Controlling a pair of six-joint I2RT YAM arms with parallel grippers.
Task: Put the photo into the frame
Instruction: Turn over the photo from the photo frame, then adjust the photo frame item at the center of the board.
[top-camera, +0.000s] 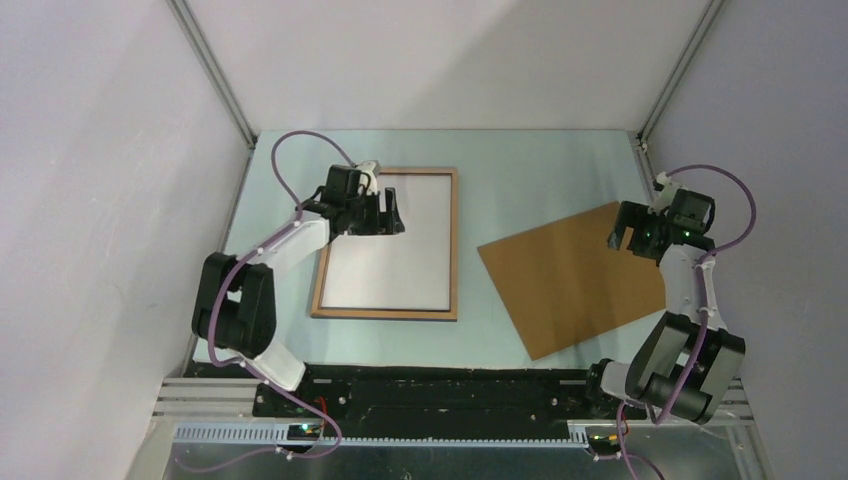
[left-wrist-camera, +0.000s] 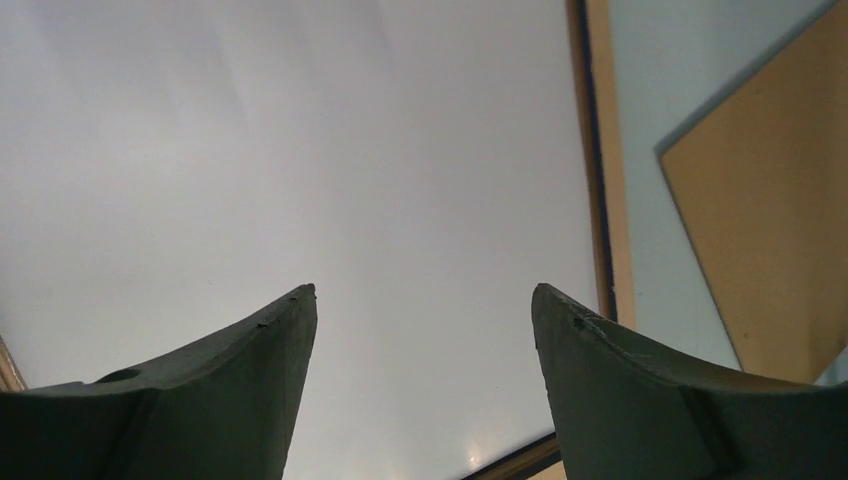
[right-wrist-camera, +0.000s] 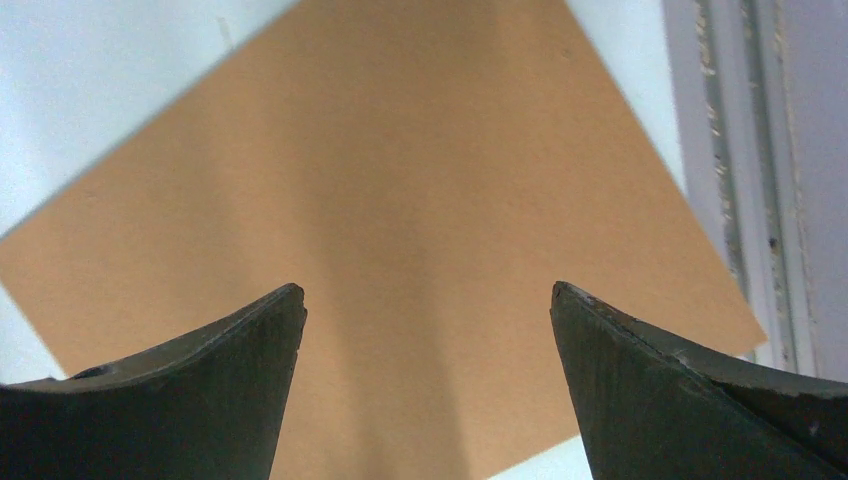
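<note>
Left gripper (top-camera: 392, 218) and right gripper (top-camera: 620, 240) both gaping, we should seat the photo (top-camera: 400, 262) flat within the frame (top-camera: 455, 250), pressing lightly near its edges.

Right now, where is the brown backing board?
Top view: the backing board lies flat and skewed on the table's right side, apart from the frame to its left, with the right gripper above its far right corner.
</note>
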